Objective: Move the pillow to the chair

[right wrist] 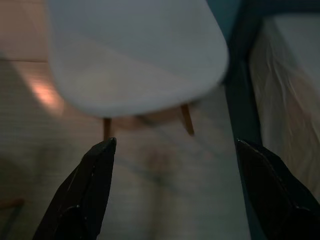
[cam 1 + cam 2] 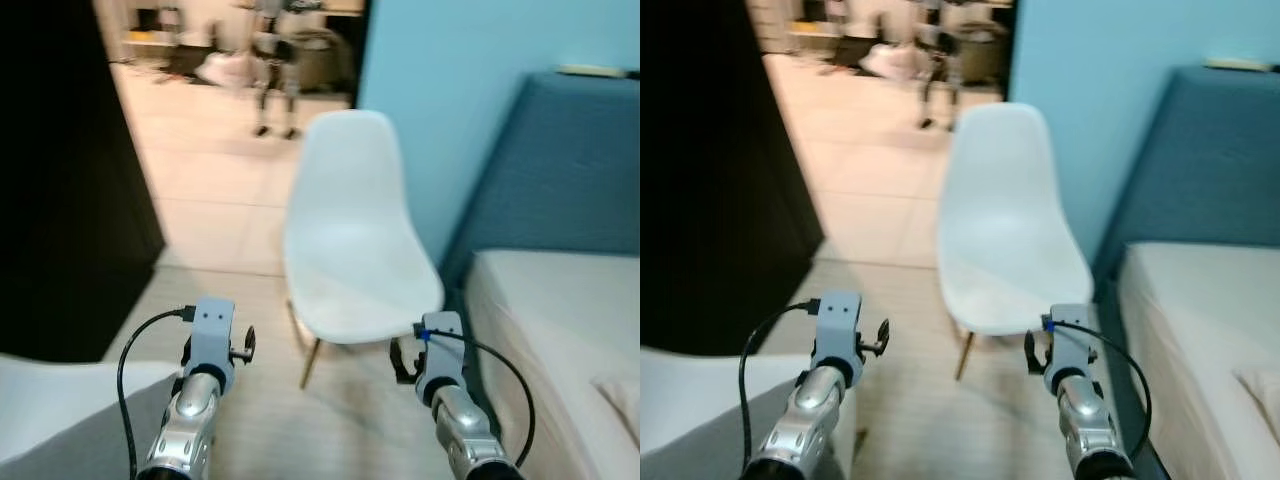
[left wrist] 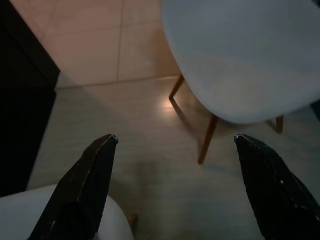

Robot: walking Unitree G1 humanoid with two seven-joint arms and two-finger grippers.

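Head views — chair: the white chair (image 2: pixel 355 250) stands at 12 o'clock, seat bare, between the doorway floor and the bed (image 2: pixel 560 330).
Head views — pillow: a pale corner at 4 o'clock on the bed's edge, the pillow (image 2: pixel 622 392) as far as I can judge; most of it is cut off, so its long axis cannot be told.
Head views — arms: both raised toward the chair, holding nothing.
Left wrist view — left gripper (image 3: pixel 175 185): fingers spread wide, empty, over floor just short of the chair legs.
Right wrist view — right gripper (image 1: pixel 177 187): fingers spread wide, empty, chair seat ahead, bed alongside.
Key relation: the pillow lies to the right, behind the grippers; the right gripper is nearer, so a turn toward the bed seems called for.
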